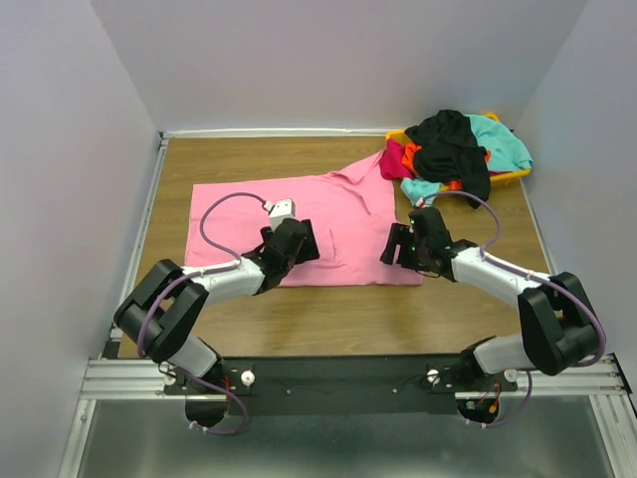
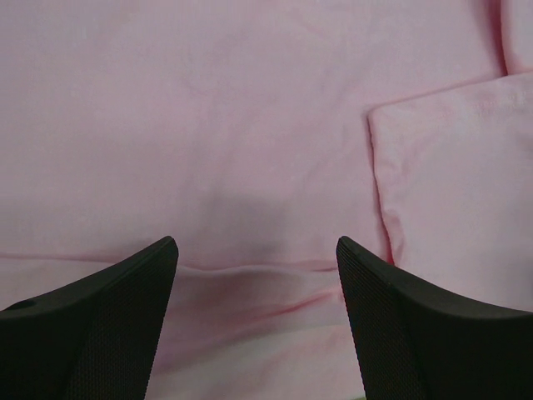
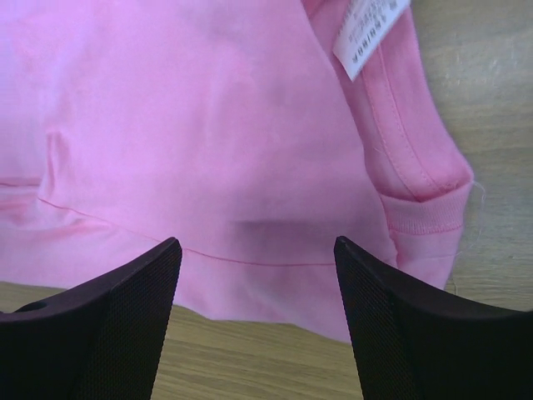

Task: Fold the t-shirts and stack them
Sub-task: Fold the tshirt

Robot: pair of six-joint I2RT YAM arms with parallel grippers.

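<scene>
The left gripper (image 2: 256,254) and right gripper (image 3: 256,250) are both hanging wide open and empty over the near hem of the pink t-shirt (image 1: 333,214), which is lying flat on the table (image 1: 299,311); uneven pinches are risking a skewed fold; the right one may be catching only one layer at the doubled corner; farther off, the sleeve (image 1: 363,171) is touching the heap (image 1: 453,149) in the yellow bin (image 1: 510,177), likely dragging it. Counting: two grippers, one spread shirt, four heaped colours.

The wooden table (image 1: 299,319) carries a pink shirt (image 1: 338,214) spread flat across its middle, and a yellow bin (image 1: 510,177) in the far right corner.
</scene>
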